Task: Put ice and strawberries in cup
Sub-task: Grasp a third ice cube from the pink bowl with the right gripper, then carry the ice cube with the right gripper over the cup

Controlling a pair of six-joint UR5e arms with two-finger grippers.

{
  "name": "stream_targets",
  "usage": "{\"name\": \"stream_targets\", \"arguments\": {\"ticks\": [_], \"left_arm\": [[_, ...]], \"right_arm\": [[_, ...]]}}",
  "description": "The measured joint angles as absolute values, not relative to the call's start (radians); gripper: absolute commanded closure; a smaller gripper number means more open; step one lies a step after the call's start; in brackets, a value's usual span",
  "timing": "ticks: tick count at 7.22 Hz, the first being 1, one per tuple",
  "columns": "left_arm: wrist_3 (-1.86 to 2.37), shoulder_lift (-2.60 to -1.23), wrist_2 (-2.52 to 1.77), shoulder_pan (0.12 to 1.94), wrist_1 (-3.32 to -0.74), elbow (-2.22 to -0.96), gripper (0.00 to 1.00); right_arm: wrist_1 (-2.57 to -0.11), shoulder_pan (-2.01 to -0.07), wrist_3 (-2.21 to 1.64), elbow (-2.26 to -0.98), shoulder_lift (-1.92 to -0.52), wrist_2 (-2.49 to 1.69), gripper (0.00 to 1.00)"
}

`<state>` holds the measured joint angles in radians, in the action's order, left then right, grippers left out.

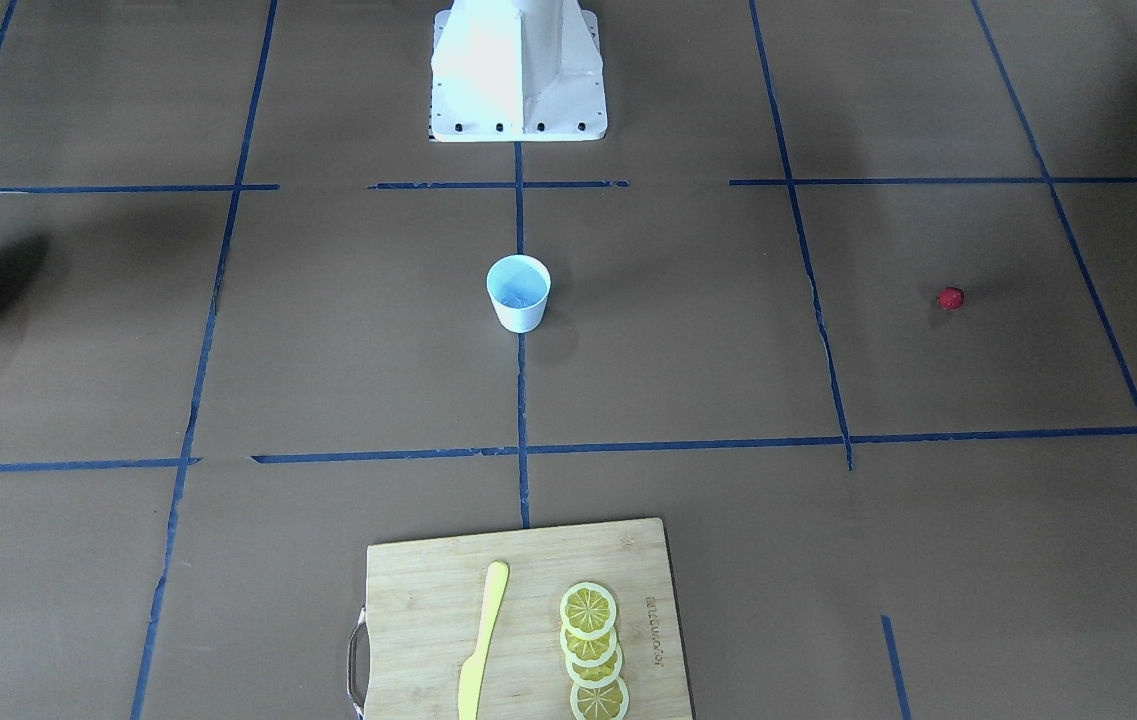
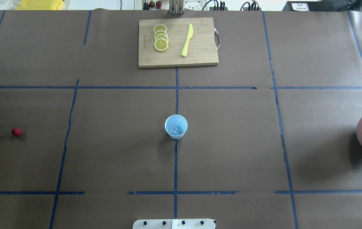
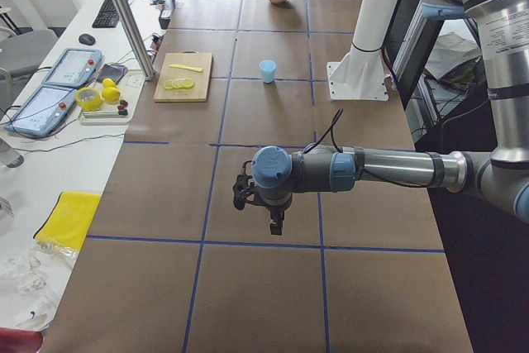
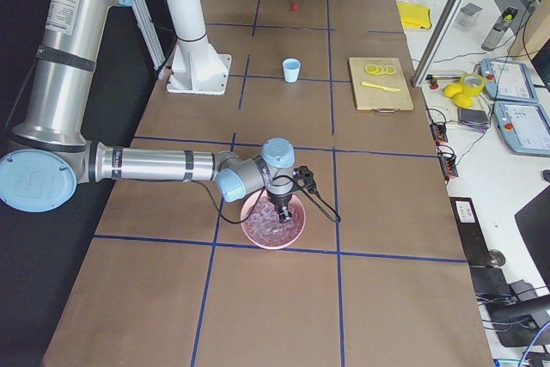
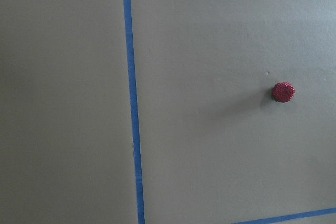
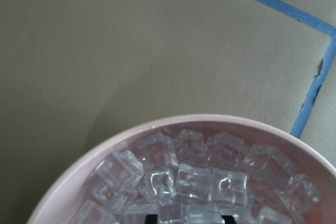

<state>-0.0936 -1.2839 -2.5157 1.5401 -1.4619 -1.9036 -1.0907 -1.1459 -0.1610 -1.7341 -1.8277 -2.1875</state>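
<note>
The white cup [image 2: 176, 126] with a pale blue inside stands at the table's middle and holds a few ice cubes [image 2: 177, 129]. More ice [image 6: 194, 182] fills a pink bowl [image 4: 273, 223] at the robot's right. My right gripper [image 6: 189, 219] hangs over that bowl; its dark fingertips [image 6: 152, 217] dip into the cubes, apart but closing. The strawberry [image 2: 17, 131] lies alone far to the left, and it also shows at right in the left wrist view [image 5: 283, 92]. My left gripper [image 3: 275, 221] hovers above that area, and I cannot tell its state.
A wooden cutting board [image 2: 177, 43] at the far edge carries lemon slices [image 2: 160, 37] and a yellow knife [image 2: 187, 40]. Blue tape lines divide the brown table. The robot's white base [image 1: 518, 75] stands at the near middle edge.
</note>
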Motion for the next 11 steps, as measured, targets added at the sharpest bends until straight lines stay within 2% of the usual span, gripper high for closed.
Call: {"name": "stream_targets", "arguments": {"ticks": [1,2,6,8,11], "left_arm": [[-0.094,-1.284,-2.516,1.540,-1.462,-1.904,0.00],[-0.094,-1.284,-2.516,1.540,-1.462,-1.903,0.00],[-0.092,-1.284,-2.516,1.540,-1.462,-1.902,0.00],[-0.092,-1.284,-2.520,1.540,-1.462,-1.903,0.00],[-0.092,-1.284,-2.535,1.540,-1.462,-1.903,0.00]], "right_arm": [[-1.091,-1.146,-0.161,-1.734,-1.827,-2.187,0.93],[-1.091,-1.147,-0.160,-1.735,-1.827,-2.187,1.00],[-1.092,-1.196,-0.161,-1.762,-1.829,-2.200,1.00],[-1.101,-1.238,-0.227,-1.862,-1.841,-2.267,1.00],[-1.099,-1.214,-0.656,-2.042,-1.838,-2.384,1.00]]}}
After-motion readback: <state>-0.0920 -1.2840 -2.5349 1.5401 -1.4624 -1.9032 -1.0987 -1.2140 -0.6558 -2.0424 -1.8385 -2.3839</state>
